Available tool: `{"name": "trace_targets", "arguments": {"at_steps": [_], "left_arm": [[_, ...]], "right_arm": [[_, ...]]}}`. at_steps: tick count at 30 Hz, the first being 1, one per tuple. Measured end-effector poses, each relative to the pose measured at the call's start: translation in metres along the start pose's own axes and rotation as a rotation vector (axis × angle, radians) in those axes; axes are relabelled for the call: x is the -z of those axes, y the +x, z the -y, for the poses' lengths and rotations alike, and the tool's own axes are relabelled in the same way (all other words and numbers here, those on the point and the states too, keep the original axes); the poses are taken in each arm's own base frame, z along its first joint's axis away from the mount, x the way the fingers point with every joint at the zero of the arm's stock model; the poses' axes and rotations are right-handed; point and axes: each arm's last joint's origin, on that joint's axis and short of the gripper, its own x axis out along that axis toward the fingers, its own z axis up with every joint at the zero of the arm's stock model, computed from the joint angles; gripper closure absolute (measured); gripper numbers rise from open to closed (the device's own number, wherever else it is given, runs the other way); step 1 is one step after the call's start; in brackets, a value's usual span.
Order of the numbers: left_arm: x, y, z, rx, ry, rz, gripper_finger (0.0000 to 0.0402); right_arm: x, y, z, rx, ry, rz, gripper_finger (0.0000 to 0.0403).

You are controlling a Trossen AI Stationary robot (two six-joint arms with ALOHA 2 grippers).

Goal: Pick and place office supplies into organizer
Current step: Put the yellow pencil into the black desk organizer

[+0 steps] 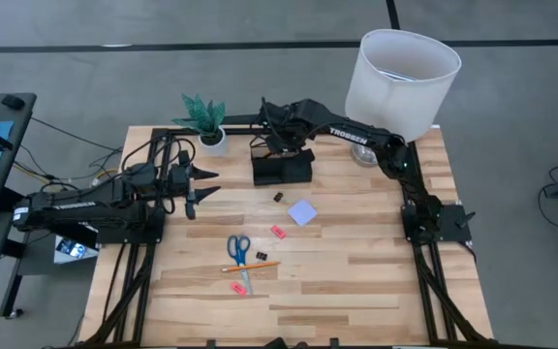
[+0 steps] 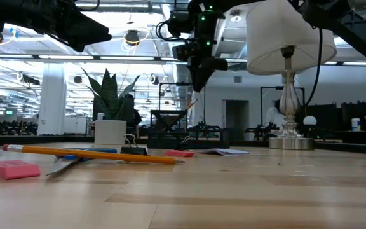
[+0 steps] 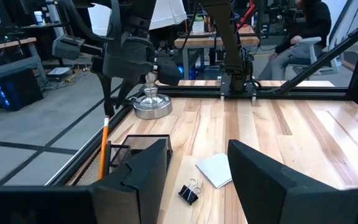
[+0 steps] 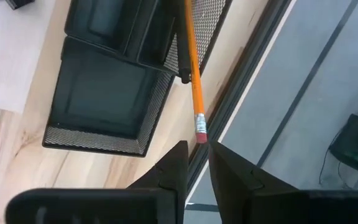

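Over at the back of the surface (image 1: 356, 281), the right pincer (image 4: 196, 163) hangs just above the black mesh organizer (image 1: 282, 167), and the step in hand looks like dropping off an orange pencil (image 4: 193, 68): it stands leaning in the taller cup section next to a black pen (image 4: 182, 50), pink eraser tip up and right at the mouth of the fingers. Those fingers are only a sliver apart around the eraser end, so I honestly can't tell if they have a grip on it or have let go. Next move, I'd guess, is to make sure the jaws are clear of the pencil and lift straight up without knocking it, then go for the stuff lying out front. Left pincer (image 3: 197, 177) waits off at the left side, fingers partly open, nothing in them. Plenty left to sort: blue-handled scissors (image 1: 238, 248), a second orange pencil (image 2: 94, 153) with hex sides, flat pink erasers (image 1: 278, 232), two small black binder clips (image 3: 190, 190), and a pale square note pad (image 1: 302, 212). Organizer's wire mesh with a smooth low tray; the surface is pale wood planks.
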Motion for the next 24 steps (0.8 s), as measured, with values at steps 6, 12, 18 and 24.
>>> {"name": "trace_targets", "arguments": {"at_steps": [6,12,18,24], "left_arm": [[0.002,0.0,0.0,0.002,-0.005,-0.024,0.0236],[0.003,0.0,0.0,0.002,-0.004,-0.026,0.0236],[0.003,0.0,0.0,0.002,-0.003,-0.026,0.0236],[0.002,0.0,0.0,0.002,-0.003,-0.024,0.0236]], "right_arm": [[-0.003,-0.001,-0.002,0.003,-0.005,-0.001,0.0337],[-0.006,-0.021,-0.01,0.066,0.042,-0.039,0.0337],[0.002,-0.063,-0.029,0.014,0.204,0.003,0.0337],[0.012,-0.098,-0.05,-0.165,0.505,0.098,0.0337]]}}
